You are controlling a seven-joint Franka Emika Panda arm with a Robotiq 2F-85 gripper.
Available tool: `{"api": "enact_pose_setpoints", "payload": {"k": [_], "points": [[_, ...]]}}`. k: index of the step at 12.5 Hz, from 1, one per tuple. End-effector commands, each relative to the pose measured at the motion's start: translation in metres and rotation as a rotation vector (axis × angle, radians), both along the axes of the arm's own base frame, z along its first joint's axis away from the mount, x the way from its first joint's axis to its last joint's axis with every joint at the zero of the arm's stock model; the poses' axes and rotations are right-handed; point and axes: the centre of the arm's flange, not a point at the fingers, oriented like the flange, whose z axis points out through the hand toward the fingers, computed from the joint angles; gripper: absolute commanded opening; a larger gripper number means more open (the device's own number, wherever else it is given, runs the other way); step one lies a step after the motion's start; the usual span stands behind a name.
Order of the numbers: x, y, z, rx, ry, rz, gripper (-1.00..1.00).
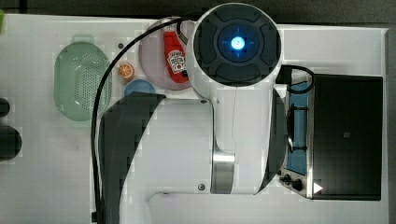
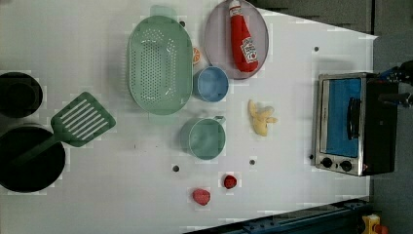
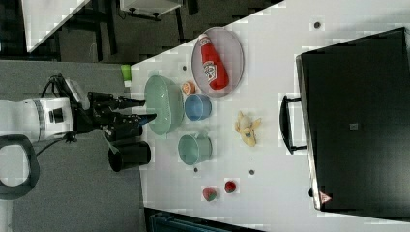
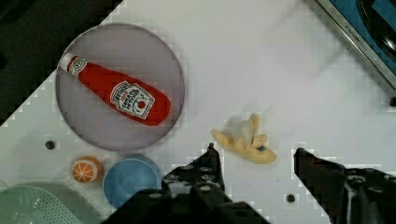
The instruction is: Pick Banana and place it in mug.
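The toaster oven (image 2: 353, 124) stands at the left view's right edge of the white table (image 2: 302, 63). Well away from it, the teal mug (image 2: 205, 138) sits upright and empty. The banana (image 2: 261, 118) lies just beyond the mug toward the oven, apart from both. It looks like a light, soft, half-peeled toy, probably squashy and easy to pinch across its thicker middle. Its long axis runs roughly up and down in the left view, peel flaps splaying sideways. The gripper (image 4: 254, 156) hangs above it, fingers spread and empty.
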Motion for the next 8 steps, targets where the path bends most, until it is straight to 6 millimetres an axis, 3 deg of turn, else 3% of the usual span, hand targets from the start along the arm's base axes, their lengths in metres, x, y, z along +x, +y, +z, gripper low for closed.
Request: {"api": "enact_pose_setpoints", "payload": {"k": [1, 3, 5, 8], "points": [[-0.105, -0.011, 0.079, 0.022, 0.03, -0.005, 0.59], [-0.104, -0.011, 0.075, 0.022, 0.039, -0.004, 0.99], [-0.102, -0.01, 0.054, 0.023, 0.079, -0.001, 1.0], [-0.09, -0.009, -0.004, 0.024, 0.123, 0.014, 1.0]]}}
